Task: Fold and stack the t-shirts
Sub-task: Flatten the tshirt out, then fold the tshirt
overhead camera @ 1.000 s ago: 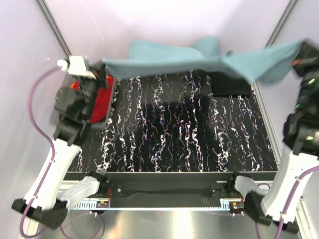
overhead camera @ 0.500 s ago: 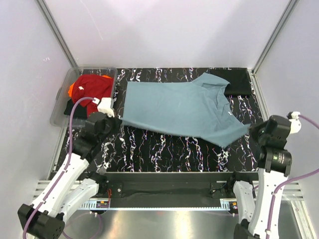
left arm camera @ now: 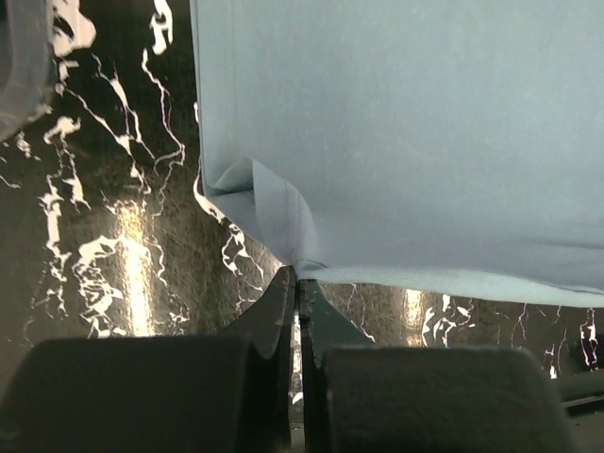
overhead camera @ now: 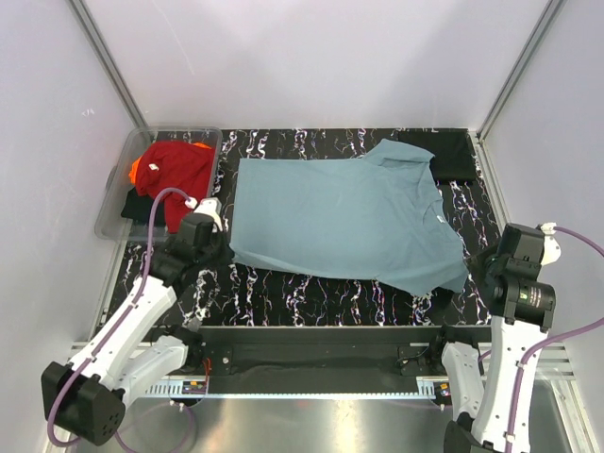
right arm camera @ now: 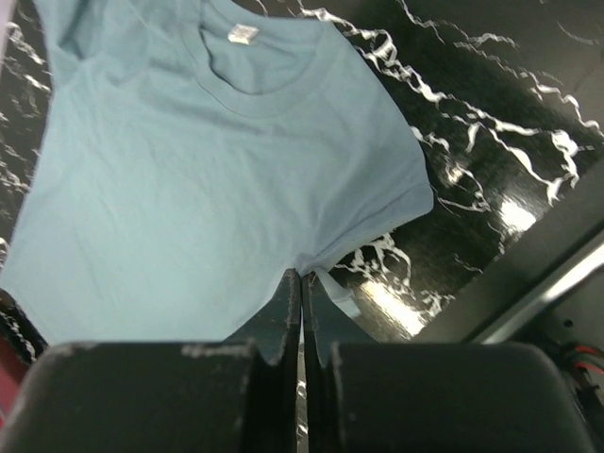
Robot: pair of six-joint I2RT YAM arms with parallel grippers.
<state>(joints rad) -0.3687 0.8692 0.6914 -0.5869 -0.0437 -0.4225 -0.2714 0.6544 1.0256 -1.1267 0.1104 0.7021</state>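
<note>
A dusty teal-blue t-shirt [overhead camera: 340, 222] lies spread with its far part on the black marbled table [overhead camera: 311, 294] and its near edge held up, with its collar toward the back right and its hem to the left. My left gripper [overhead camera: 225, 251] is shut on the hem's near corner [left arm camera: 295, 272], where the fabric bunches into a small fold. My right gripper [overhead camera: 469, 275] is shut on the shirt's near edge just beside the sleeve [right arm camera: 302, 274]. The right wrist view shows the collar and its white label [right arm camera: 243, 35]. A folded black t-shirt [overhead camera: 449, 156] lies at the back right corner.
A clear plastic tub [overhead camera: 113, 203] stands at the back left. It holds a red shirt [overhead camera: 179, 165], an orange one [overhead camera: 140, 170] and a black one [overhead camera: 142, 206]. Metal frame posts and white walls enclose the table on three sides.
A second ago both grippers held the teal shirt stretched high in the air. They have since come down and toward the near edge, and only the far part of the shirt now lies on the table.
</note>
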